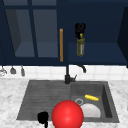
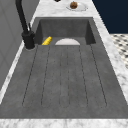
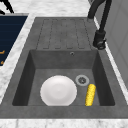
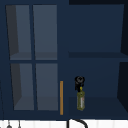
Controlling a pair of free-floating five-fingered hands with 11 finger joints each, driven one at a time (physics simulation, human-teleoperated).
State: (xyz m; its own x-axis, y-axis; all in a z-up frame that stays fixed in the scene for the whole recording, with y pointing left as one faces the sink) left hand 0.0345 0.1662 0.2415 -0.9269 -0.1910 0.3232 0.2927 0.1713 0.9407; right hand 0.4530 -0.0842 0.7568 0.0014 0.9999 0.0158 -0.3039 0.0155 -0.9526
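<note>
right hand (image 1: 80, 28) was up at the open side of the wall cabinet (image 1: 100, 15), fingers closed around the neck of an olive green bottle (image 1: 80, 47). bottle stood upright, its base at the lower shelf (image 1: 100, 53); couldn't tell if it rested on the shelf or hung just above. in the upper view the same hand (image 4: 79, 82) sat on top of the bottle (image 4: 80, 101), just right of the orange door handle (image 4: 61, 97). glass door (image 4: 33, 57) to the left was shut.

left hand (image 1: 43, 117) hung low at the front edge of the sink (image 1: 37, 100), over the drainboard, beside a red ball (image 1: 67, 115); couldn't tell how its fingers stood, looked to hold nothing.

basin held a white plate (image 3: 58, 90), lying flat, and a corn cob (image 3: 90, 94) just behind it by the drain (image 3: 82, 80). corn cob and plate apart, not touching. black faucet (image 3: 100, 37) stood at the back edge between drainboard and basin. in the left side view a small plate with a brown round item (image 2: 73, 5) sat on the counter past the basin. utensils (image 1: 12, 70) hung on the wall at left under the cabinet.
</note>
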